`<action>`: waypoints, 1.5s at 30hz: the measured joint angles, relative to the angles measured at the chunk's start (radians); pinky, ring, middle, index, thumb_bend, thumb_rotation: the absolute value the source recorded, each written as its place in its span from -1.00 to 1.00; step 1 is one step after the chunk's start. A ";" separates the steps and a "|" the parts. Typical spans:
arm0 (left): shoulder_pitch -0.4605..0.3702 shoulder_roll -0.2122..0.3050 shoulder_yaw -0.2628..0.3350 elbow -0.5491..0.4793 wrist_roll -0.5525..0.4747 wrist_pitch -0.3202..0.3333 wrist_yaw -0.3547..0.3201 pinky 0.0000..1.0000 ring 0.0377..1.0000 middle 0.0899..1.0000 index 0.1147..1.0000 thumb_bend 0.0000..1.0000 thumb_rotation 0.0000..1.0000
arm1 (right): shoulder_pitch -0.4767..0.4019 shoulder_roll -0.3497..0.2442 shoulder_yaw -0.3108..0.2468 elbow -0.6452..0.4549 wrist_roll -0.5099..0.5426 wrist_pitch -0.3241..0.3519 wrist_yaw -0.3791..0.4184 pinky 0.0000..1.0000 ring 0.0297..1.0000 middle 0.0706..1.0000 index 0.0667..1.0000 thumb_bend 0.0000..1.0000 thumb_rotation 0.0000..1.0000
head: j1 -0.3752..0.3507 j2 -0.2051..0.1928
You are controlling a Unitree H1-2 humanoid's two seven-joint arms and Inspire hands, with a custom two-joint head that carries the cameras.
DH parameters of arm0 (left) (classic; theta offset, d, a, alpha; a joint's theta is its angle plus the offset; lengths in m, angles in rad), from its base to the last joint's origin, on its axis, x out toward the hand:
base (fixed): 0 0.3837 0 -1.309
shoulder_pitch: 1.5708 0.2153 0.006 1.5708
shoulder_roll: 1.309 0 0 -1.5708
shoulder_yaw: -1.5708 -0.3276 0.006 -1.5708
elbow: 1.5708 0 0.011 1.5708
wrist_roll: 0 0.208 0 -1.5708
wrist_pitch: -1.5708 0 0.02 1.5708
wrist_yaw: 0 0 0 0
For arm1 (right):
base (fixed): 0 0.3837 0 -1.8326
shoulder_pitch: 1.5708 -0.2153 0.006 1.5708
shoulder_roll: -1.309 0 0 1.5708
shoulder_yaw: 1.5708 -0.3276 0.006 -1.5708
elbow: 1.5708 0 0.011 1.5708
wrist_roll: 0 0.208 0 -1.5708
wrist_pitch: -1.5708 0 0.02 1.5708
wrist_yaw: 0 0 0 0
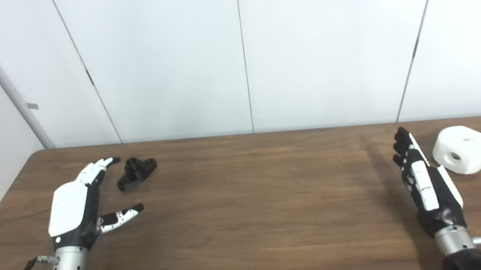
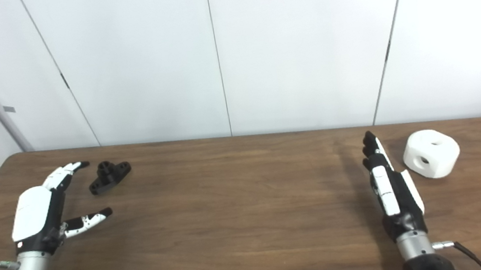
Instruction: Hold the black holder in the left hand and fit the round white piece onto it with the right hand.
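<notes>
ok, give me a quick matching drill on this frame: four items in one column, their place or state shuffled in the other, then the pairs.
Items:
1. black holder
2. round white piece
3. left hand
4. right hand

Place or state:
A. lies on the table at far right, side hole showing
B. open, fingers straight, edge-on just left of the white part
C. lies on the table at far left, near the back edge
D. open, thumb spread wide, fingers reaching beside the black part

Pairs: 1-C, 2-A, 3-D, 4-B
</notes>
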 measured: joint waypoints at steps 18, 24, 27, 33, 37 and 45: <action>-0.150 0.087 -0.042 0.225 -0.032 0.132 -0.064 0.99 1.00 0.95 0.73 0.99 -0.15 | -0.014 -0.007 0.001 0.025 0.003 -0.019 0.006 1.00 1.00 1.00 1.00 -0.21 1.00 | 0.064 -0.015; -0.186 0.129 -0.101 0.247 -0.027 0.205 -0.150 1.00 1.00 0.97 0.66 1.00 -0.01 | -0.021 -0.008 0.000 0.034 0.012 -0.034 0.009 1.00 1.00 1.00 1.00 -0.23 1.00 | 0.086 -0.012; -0.199 0.144 -0.125 0.255 -0.028 0.235 -0.189 1.00 1.00 0.97 0.66 1.00 0.02 | -0.024 -0.009 -0.002 0.039 0.015 -0.044 0.010 1.00 1.00 1.00 1.00 -0.20 1.00 | 0.097 -0.011; -0.206 0.159 -0.164 0.268 -0.029 0.257 -0.248 1.00 1.00 0.95 0.62 1.00 0.03 | -0.024 -0.010 -0.005 0.039 0.028 -0.041 0.011 1.00 1.00 1.00 1.00 -0.24 1.00 | 0.115 -0.006; -0.224 0.172 -0.190 0.301 -0.029 0.257 -0.261 1.00 1.00 0.95 0.57 1.00 0.09 | -0.024 -0.015 -0.005 0.039 0.030 -0.041 0.013 1.00 1.00 1.00 1.00 -0.25 1.00 | 0.126 -0.002; -0.254 0.178 -0.221 0.328 -0.029 0.249 -0.272 1.00 1.00 0.95 0.51 1.00 0.10 | -0.024 -0.016 -0.006 0.038 0.032 -0.041 0.013 1.00 1.00 1.00 1.00 -0.24 1.00 | 0.132 0.002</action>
